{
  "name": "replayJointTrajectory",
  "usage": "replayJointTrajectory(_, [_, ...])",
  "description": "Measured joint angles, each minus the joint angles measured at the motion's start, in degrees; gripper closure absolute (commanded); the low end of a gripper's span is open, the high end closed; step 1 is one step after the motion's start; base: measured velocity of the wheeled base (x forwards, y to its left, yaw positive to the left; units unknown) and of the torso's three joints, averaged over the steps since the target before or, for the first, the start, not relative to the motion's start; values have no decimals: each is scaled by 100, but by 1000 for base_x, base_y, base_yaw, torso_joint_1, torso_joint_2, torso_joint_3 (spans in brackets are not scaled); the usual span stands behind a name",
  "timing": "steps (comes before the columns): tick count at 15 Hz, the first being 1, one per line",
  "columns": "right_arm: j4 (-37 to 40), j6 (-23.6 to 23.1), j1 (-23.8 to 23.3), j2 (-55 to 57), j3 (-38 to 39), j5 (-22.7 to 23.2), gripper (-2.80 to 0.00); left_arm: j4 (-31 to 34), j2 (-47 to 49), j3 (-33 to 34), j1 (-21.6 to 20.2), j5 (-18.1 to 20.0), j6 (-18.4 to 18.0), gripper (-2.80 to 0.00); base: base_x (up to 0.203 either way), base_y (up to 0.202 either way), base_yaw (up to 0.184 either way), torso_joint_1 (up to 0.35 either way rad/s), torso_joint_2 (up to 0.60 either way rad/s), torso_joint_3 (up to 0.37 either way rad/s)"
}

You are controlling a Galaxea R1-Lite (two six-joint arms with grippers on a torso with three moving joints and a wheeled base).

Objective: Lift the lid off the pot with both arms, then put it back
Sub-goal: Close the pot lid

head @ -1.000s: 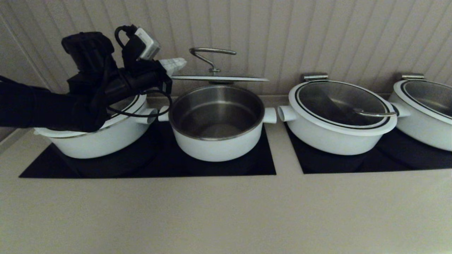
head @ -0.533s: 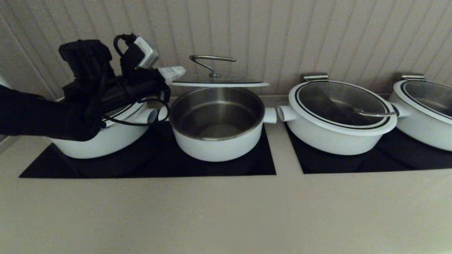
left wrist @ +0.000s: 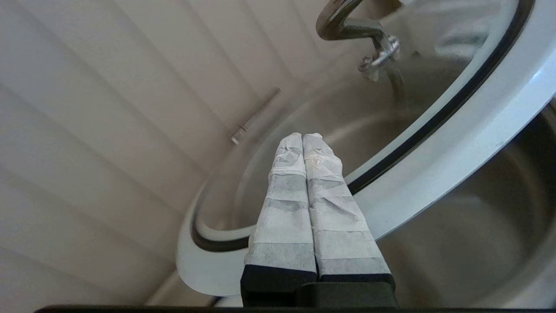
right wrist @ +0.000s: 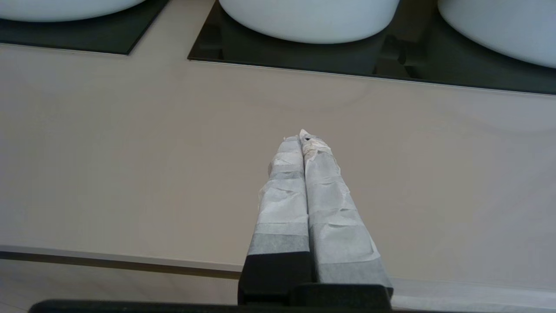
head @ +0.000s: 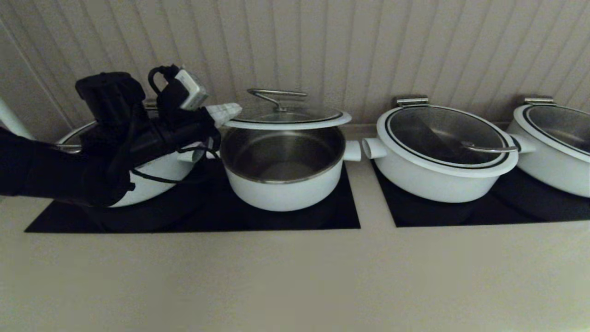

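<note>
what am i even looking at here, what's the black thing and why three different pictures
This is a two-armed robot at a kitchen counter. The wide picture comes from a camera on its head; the other two from cameras on its wrists, looking along the taped fingers. The black thing is its left arm. Its left tool, fingers shut, is at the left rim of a glass lid that hangs just above an open white pot, not seated. How the lid is carried I cannot tell. Other white pots stand on either side. The right tool, also shut, holds nothing above the counter.
</note>
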State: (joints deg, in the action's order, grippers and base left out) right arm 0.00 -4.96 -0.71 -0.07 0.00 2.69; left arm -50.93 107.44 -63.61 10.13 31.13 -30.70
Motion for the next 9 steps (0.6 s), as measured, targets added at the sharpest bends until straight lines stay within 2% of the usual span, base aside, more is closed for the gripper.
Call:
replayJointTrajectory(3, [0,0,0,0,0,-2,0,-364,1,216,0,-5,12,0,0,0,0,0,0,0])
replayJointTrajectory(9, [0,0,0,0,0,0,0,-607,32,619,21,-11,-14,0,0,0,0,0,0,0])
